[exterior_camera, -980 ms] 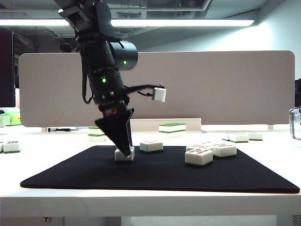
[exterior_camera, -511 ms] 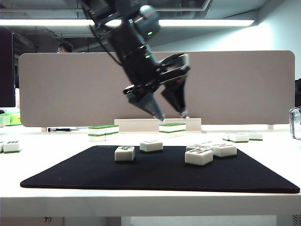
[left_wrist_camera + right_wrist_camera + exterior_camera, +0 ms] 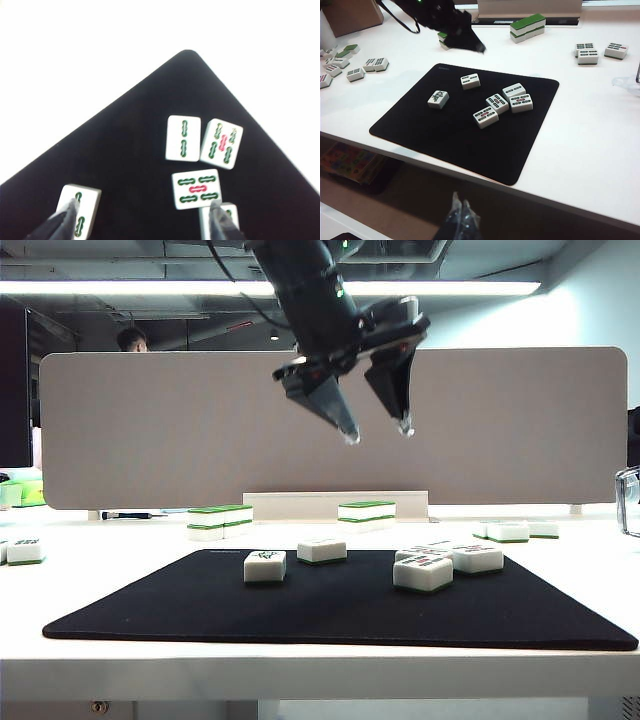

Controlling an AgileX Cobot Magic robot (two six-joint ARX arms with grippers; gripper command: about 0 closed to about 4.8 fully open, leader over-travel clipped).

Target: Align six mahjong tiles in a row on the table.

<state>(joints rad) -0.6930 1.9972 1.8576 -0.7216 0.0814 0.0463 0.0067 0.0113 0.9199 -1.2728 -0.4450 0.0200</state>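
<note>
The left gripper (image 3: pixel 378 430) hangs spread and empty high above the black rectangular mat (image 3: pixel 200 610). The right gripper (image 3: pixel 461 220), off the mat's near edge, looks pressed together. Six small white mahjong tiles (image 3: pixel 422 571) lie scattered on the mat: rigid, light, slick, best pinched across the short sides.

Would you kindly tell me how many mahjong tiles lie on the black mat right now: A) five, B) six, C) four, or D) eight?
B: the right wrist view shows six face-up mahjong tiles on the black mat, two apart and four clustered.
</note>
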